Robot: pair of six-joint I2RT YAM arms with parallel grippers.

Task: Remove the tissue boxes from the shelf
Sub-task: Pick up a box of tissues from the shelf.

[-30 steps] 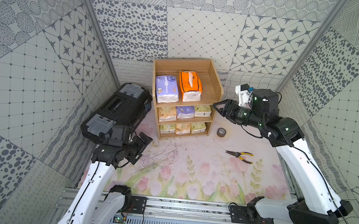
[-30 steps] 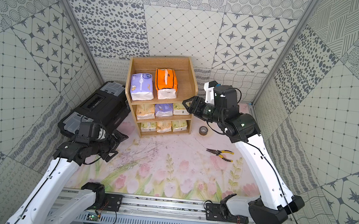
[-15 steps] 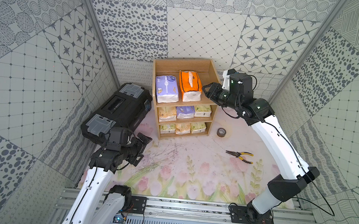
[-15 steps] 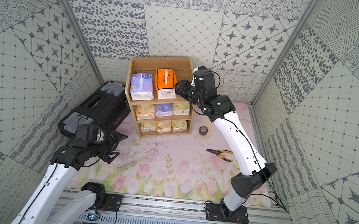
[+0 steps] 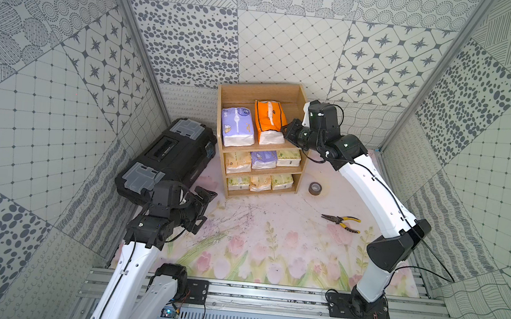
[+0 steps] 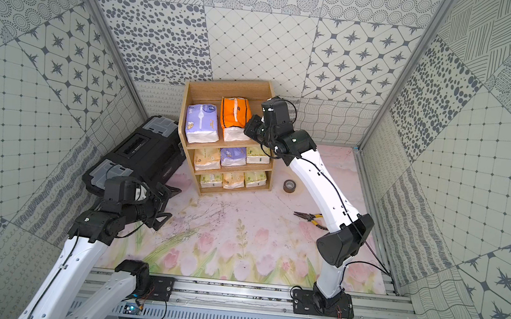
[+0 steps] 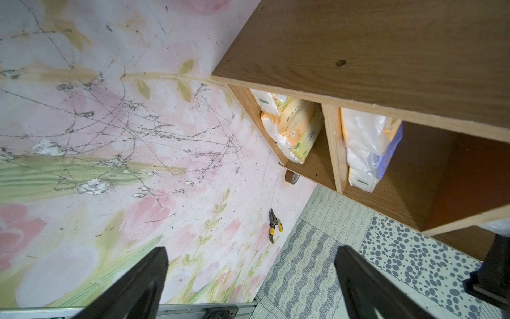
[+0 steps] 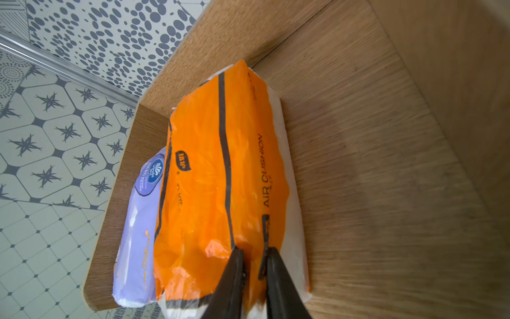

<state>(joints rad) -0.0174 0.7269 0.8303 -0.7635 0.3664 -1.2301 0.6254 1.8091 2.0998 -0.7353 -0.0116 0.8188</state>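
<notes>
The right gripper (image 8: 252, 251) is pinching, jaws narrow, the wrapper of the bright orange plastic-wrapped tissue pack (image 8: 215, 165) on top of the light-wood shelf (image 5: 254, 91). Next it's probably needing a gentle outward pull; the left gripper (image 7: 251, 248) is hanging wide open.

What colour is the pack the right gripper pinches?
The pack is bright orange, dark-striped; clearest in right wrist view.

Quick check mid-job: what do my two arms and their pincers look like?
The left arm and right arm have white links with black joint housings. A thin black cable runs along the right arm's white link. The left pincer and right pincer are plain black, tapering to narrow tips; no markings show.
</notes>
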